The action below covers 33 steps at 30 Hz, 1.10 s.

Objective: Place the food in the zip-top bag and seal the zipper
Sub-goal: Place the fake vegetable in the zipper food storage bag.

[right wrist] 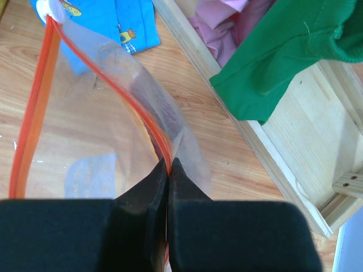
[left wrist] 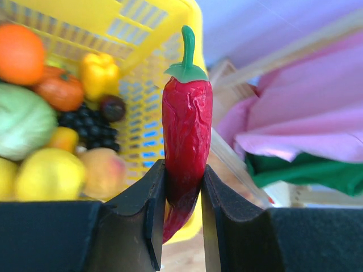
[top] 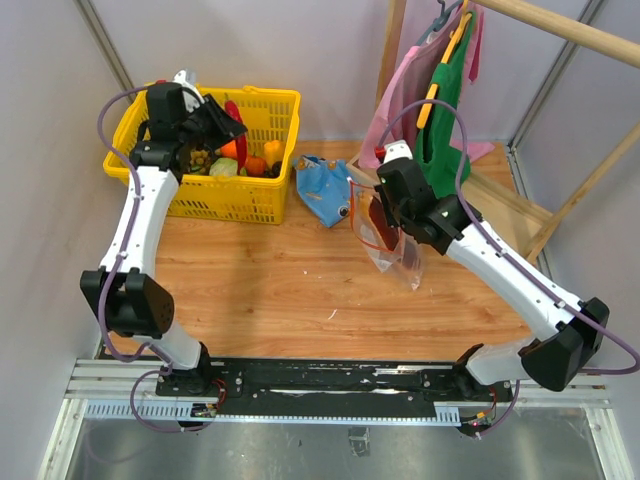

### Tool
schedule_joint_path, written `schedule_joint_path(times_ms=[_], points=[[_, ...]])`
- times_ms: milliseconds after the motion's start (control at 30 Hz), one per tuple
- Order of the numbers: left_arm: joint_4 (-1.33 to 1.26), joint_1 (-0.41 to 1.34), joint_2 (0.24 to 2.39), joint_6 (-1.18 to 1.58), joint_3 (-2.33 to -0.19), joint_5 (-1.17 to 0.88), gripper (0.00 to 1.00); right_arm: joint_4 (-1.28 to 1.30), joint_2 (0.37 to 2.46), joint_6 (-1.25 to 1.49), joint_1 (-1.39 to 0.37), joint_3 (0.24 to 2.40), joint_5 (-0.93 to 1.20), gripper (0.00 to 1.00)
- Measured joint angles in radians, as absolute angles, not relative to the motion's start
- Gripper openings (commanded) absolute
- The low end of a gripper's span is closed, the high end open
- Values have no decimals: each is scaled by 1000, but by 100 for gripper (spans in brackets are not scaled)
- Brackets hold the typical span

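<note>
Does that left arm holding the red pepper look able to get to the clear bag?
Probably yes. The right claw holds the clear bag up by its zipper, mouth open, and only the yellow basket's right side and the flat blue pouch lie between it and the left claw gripping the pepper.

Light bright, even and diffuse in all 3 views. Top view sharp, with only faint, soft shadows on the table (top: 260, 290). Left wrist view: red chili (left wrist: 187, 130) crisp, yellow basket (left wrist: 142, 34) and clothes (left wrist: 295, 113) behind it blurred and pale. Right wrist view: soft sheen on the clear bag (right wrist: 108, 107); right gripper (right wrist: 168, 163) near-black, no surface detail.
</note>
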<state>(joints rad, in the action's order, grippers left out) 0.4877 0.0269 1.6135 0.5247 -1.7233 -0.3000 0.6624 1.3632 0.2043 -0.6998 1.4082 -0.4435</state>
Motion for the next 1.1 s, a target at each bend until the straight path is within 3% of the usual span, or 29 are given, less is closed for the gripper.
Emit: schedule_joint_path(times_ms=[533, 1100], points=[[334, 279, 1406, 791, -1405, -378, 0, 541, 1318, 290, -759, 1279, -524, 1], [65, 473, 1163, 1082, -1082, -174, 0, 481, 1318, 422, -799, 1227, -479, 1]])
